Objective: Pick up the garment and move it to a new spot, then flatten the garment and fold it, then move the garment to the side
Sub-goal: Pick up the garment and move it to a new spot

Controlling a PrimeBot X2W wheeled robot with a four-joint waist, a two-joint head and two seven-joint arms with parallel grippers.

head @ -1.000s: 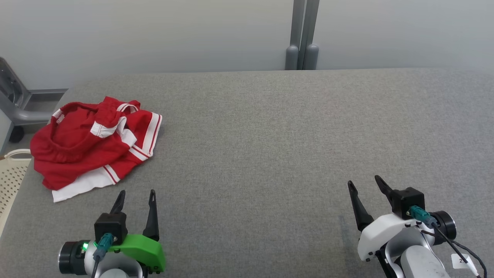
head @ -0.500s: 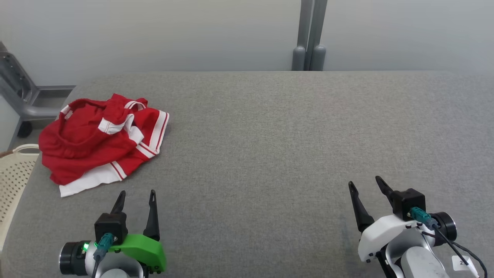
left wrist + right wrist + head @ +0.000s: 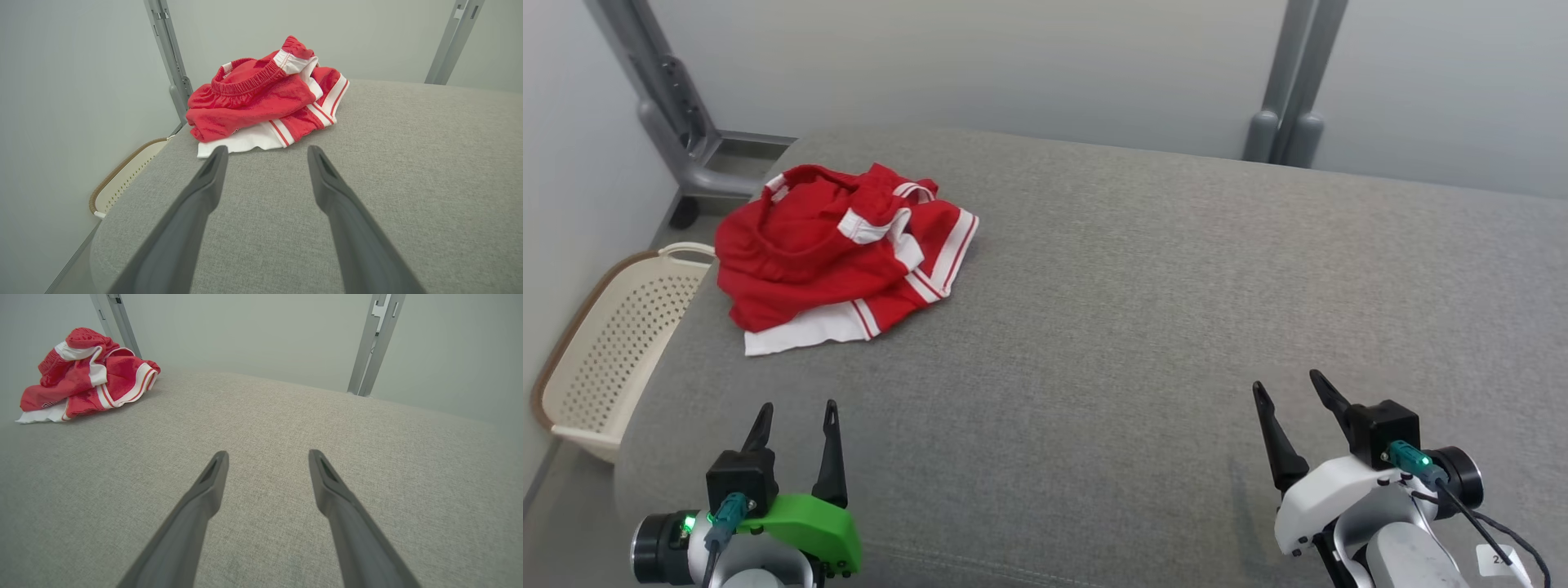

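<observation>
The garment (image 3: 837, 257) is a crumpled red piece with white bands and an elastic waistband, heaped near the far left corner of the grey padded table (image 3: 1143, 294). My left gripper (image 3: 796, 406) stands open at the lower left, short of the heap and apart from it. In the left wrist view the garment (image 3: 265, 96) lies just beyond my open left gripper (image 3: 265, 152). My right gripper (image 3: 1289, 387) is open at the lower right, far from the cloth. The right wrist view has the garment (image 3: 88, 373) at its upper left and my right gripper (image 3: 267, 455) open over bare table.
A cream perforated laundry basket (image 3: 613, 343) stands on the floor off the table's left edge. Grey metal posts (image 3: 1286, 82) rise behind the table, and a grey stand (image 3: 678, 122) is at the back left corner. Pale walls close the space behind and on the left.
The head camera has turned left, so the whole picture shifted right and the basket came further into view. Both grippers stay open; the garment lies as before.
</observation>
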